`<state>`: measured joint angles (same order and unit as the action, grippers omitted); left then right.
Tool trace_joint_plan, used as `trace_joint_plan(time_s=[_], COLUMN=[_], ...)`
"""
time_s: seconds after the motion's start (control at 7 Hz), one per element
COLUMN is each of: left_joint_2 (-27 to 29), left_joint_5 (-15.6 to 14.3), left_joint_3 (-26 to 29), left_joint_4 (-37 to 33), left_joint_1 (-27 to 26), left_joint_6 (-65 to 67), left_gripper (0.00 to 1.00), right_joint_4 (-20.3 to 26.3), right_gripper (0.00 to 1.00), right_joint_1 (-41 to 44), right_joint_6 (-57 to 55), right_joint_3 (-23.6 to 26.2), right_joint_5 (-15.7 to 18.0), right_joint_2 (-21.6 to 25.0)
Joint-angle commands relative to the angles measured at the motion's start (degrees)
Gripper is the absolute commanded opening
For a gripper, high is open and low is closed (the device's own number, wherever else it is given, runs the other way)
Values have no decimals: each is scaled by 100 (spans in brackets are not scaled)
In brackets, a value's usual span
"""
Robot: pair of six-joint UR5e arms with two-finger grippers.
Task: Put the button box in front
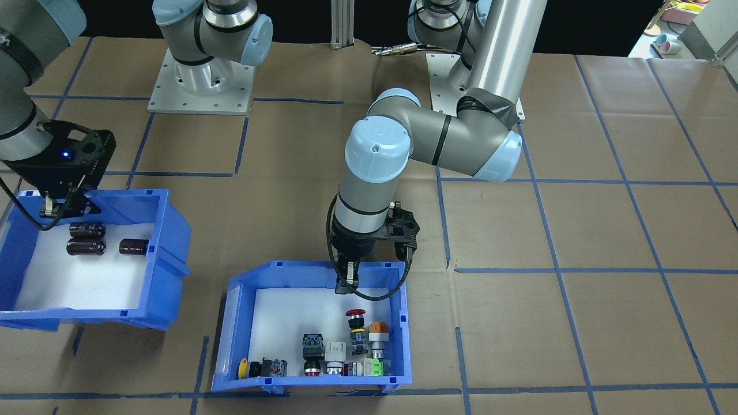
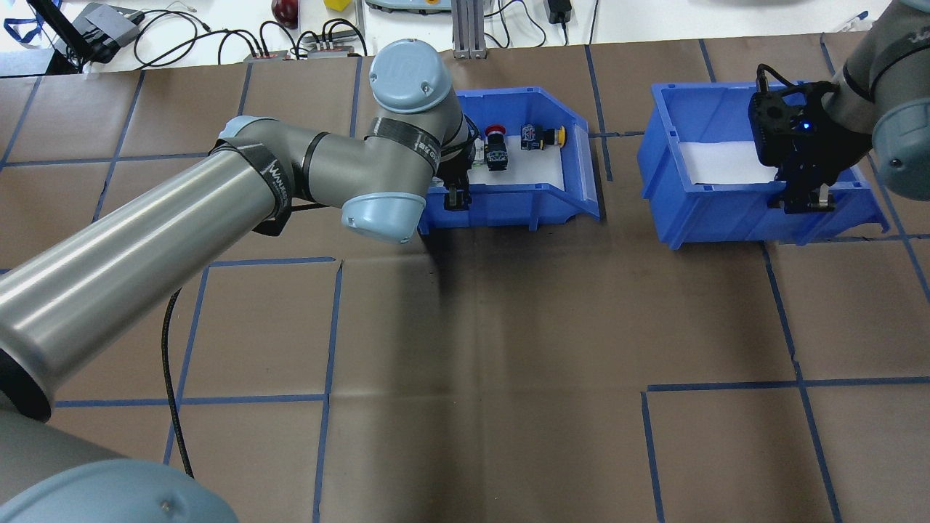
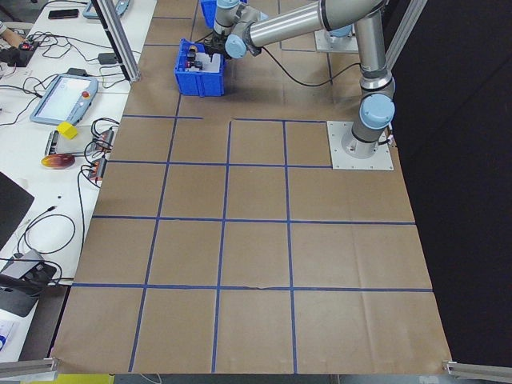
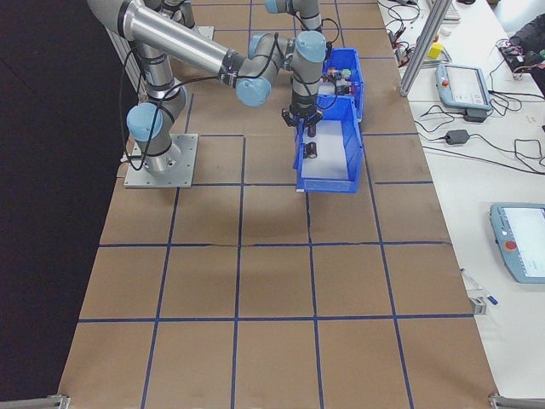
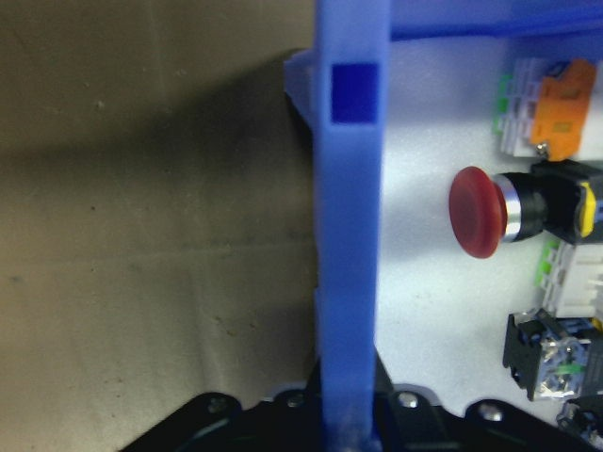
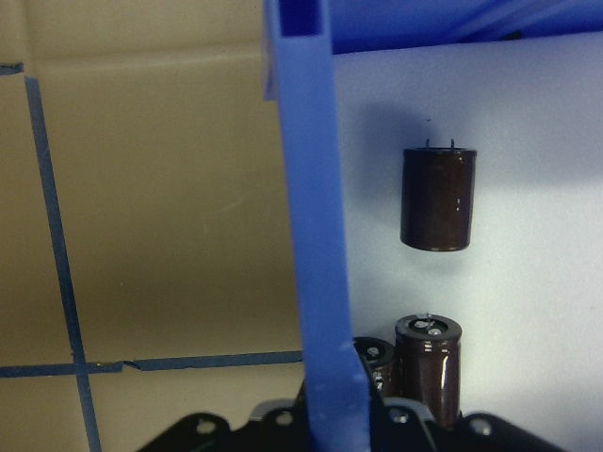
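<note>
Button box (image 1: 403, 340) sits on the brown papered table (image 1: 576, 323), at the operators' edge in the front-facing view, well forward of the left arm's base plate (image 1: 441, 75). Inside, on the white floor: red mushroom button (image 1: 355, 314), orange button (image 1: 378, 328), yellow button (image 1: 243, 369) and other switches, clustered along the wall farthest from the robot.

Left gripper (image 1: 347, 279) stands upright over the box's robot-side wall; left wrist view shows that wall running between the fingers, jaws clamped on it.

Second blue bin (image 1: 167, 242) lies beside the button box, apart from it, nearer the right arm's base. It holds three dark cylinders (image 1: 134, 246). Right gripper (image 1: 55, 206) straddles its robot-side wall, jaws closed on the wall per the right wrist view.
</note>
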<state>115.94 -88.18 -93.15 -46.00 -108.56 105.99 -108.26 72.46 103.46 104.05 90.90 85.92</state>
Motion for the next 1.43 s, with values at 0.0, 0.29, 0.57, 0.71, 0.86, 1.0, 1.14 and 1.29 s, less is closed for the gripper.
trace_joint_plan(time_s=[0.0,0.29,0.57,0.71,0.86,1.0,1.14,1.29], left_joint_2=[-769,-2104,-3292,-3749,-4111,-4323,-4551,-4710], left_joint_5=[-111,-76,-51,-59,-76,-111,-190,-164], left_joint_3=[-263,-449,-441,-450,-511,-772,-966,-1125], left_joint_4=[-729,-2519,-4566,-5089,-5268,-5192,-5113,-4981], left_joint_1=[45,517,1000,1203,1310,1319,1572,2009], left_joint_6=[-1699,-3801,-6870,-7646,-8855,-10155,-11273,-11850], left_gripper=[98,98,99,99,99,99,99,99], right_joint_4=[68,103,33,51,77,77,25,16], right_gripper=[8,9,9,9,9,9,9,9], right_joint_1=[31,75,101,136,363,783,1231,1627], right_joint_6=[-45,-54,-142,-142,-351,-823,-1350,-1746], right_joint_3=[167,921,1502,1626,1758,1890,1996,2023], right_joint_5=[7,-11,-20,-20,-11,-2,41,59], right_joint_2=[196,818,1180,1356,1514,1603,1612,1621])
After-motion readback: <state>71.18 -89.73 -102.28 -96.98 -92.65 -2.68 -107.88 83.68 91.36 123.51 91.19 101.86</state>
